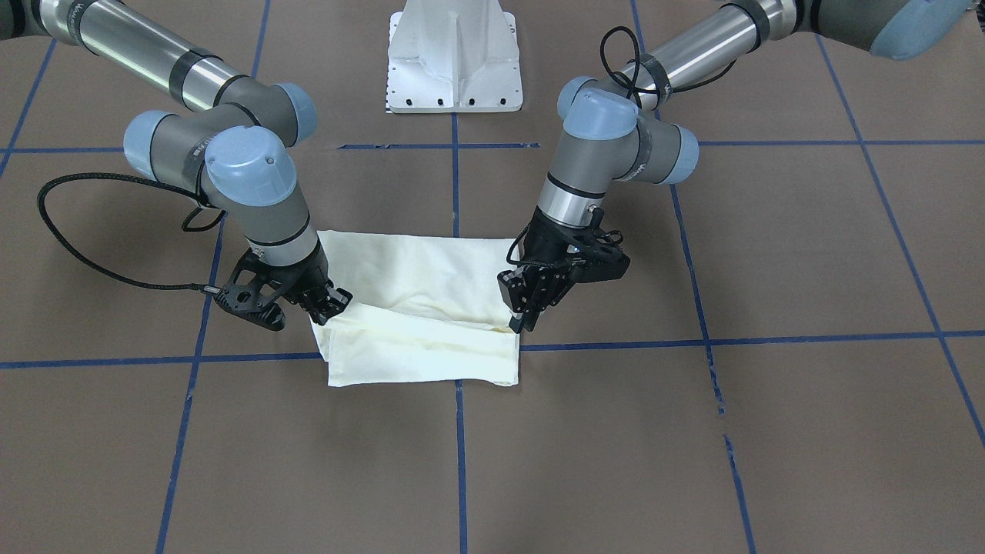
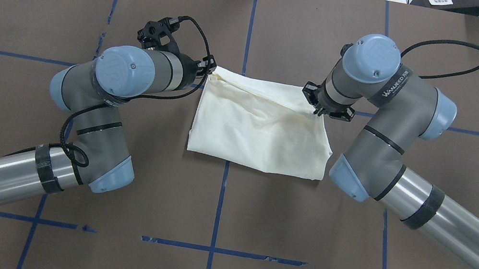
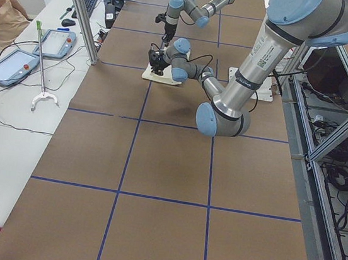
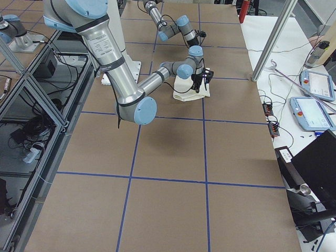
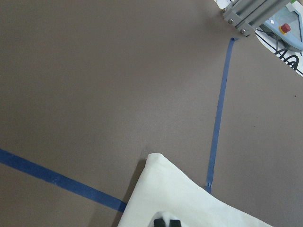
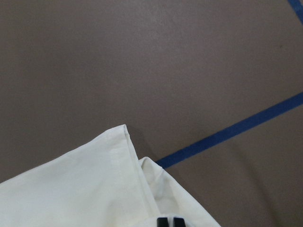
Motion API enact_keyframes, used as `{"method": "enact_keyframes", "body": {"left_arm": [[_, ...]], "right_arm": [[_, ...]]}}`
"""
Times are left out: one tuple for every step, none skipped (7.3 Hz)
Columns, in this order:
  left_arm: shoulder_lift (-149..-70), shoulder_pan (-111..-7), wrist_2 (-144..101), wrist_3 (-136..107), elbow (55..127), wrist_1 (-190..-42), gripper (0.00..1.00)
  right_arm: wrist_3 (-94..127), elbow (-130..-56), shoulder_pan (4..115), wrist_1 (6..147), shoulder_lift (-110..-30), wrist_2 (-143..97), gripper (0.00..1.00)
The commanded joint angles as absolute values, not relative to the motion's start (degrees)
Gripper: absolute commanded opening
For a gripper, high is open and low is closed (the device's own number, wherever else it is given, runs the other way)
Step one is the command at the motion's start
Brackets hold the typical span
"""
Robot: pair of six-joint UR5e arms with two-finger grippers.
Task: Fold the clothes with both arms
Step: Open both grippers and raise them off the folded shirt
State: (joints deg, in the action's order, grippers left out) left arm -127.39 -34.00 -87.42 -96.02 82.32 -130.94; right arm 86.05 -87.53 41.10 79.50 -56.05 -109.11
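A: Brown tabletop (image 1: 769, 254) with a blue tape (image 1: 455, 177) grid, and we start at the white pedestal (image 1: 454, 69). Straight out from it lies the shirt (image 1: 415, 269), cream, plain face up, squared into a rough rectangle.

B: Closest to the pedestal is its flat edge. Farther out, an upper layer rides over the lower one, and that's where the action is.

A: Right! The right gripper (image 1: 329, 308) and the left gripper (image 1: 525, 319) each sit at one end of that upper layer's edge, on the side away from the pedestal. Fingers are closed together on the cloth, going by the wrist views.

B: So I'd call it mid-fold, with the layer pinched at both corners. The next move wants both arms travelling together, edge kept taut and level, set down square on the layer below, then let go.

A: Any writing?

B: None on the shirt's showing face. There's white lettering (image 2: 396, 85) on the right arm (image 2: 399, 108) near its wrist, maybe "WAUEED", though I wouldn't swear to it.
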Motion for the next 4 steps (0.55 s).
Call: {"method": "enact_keyframes", "body": {"left_arm": [[-126.83,-37.16,-91.46,-95.98,83.31,-134.90,0.62],[-125.87,-37.00,-93.84,-95.80,83.49,-134.83,0.61],[-125.60,-36.74,-93.87,-95.97,83.24,-134.82,0.52],[-125.68,-36.22,-93.87,-96.15,83.06,-134.22,0.06]], "right_arm": [[84.90,-89.72,44.46,79.10,-56.16,-116.40,1.00],[85.69,-92.52,44.39,79.10,-56.68,-116.63,1.00],[85.87,-93.85,43.34,79.19,-57.30,-116.37,1.00],[86.83,-93.95,40.89,79.19,-57.48,-114.63,0.98]]}}
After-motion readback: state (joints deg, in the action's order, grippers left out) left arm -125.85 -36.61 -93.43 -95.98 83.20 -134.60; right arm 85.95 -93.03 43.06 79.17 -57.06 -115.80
